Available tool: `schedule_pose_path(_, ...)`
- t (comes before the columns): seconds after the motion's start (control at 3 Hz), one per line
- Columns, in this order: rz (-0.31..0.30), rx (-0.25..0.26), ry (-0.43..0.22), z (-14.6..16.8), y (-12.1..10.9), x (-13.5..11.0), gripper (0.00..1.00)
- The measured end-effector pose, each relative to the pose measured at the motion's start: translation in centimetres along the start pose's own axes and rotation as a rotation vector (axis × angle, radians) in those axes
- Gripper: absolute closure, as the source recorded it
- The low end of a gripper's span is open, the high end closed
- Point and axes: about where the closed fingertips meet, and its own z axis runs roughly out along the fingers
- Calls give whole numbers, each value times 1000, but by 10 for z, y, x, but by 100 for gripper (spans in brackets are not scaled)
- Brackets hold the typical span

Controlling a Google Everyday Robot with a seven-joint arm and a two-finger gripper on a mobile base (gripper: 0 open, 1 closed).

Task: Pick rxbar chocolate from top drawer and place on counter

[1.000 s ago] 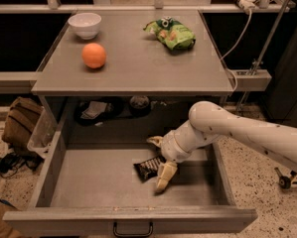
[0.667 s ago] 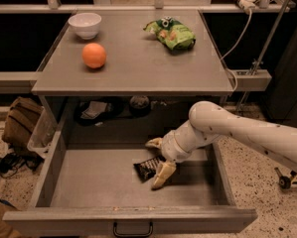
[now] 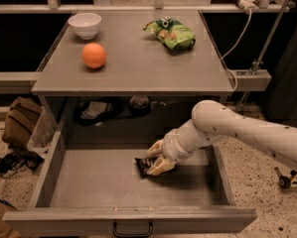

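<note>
Rxbar chocolate [image 3: 143, 165] lies in the top drawer [image 3: 98, 182], toward the right of the middle of its flat grey floor. It is a small flat rectangle in a dark, glossy wrapper. Pale marks show on the wrapper, but none of the lettering can be read. The gripper [image 3: 157, 158] is down inside the drawer at the bar's right end. Its two tan, rounded fingers [image 3: 155, 148] are drawn in to about the bar's width, one at the far edge and one at the near edge, so the jaws have hold of the bar. Behind them a smooth, cream-coloured arm [image 3: 237, 130] with small dark dots reaches in from the right. The drawer is pulled fully out, shallow, with low matte grey walls and a curved black handle [image 3: 132, 230] on its front. Above it the counter [image 3: 138, 63] is a flat matte grey top. On it stand a round orange [image 3: 94, 55] with a dull skin, a plain white bowl [image 3: 85, 25] behind the orange, and a crinkled green snack bag [image 3: 171, 32] whose print is too small to read.
</note>
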Motion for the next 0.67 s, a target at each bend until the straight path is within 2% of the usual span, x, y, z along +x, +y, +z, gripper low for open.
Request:
schedule_pose_path(0.33, -25, 76, 5, -24, 9, -18, 92)
schedule_pose_path(0.67, -28, 87, 9, -29, 9, -19, 100)
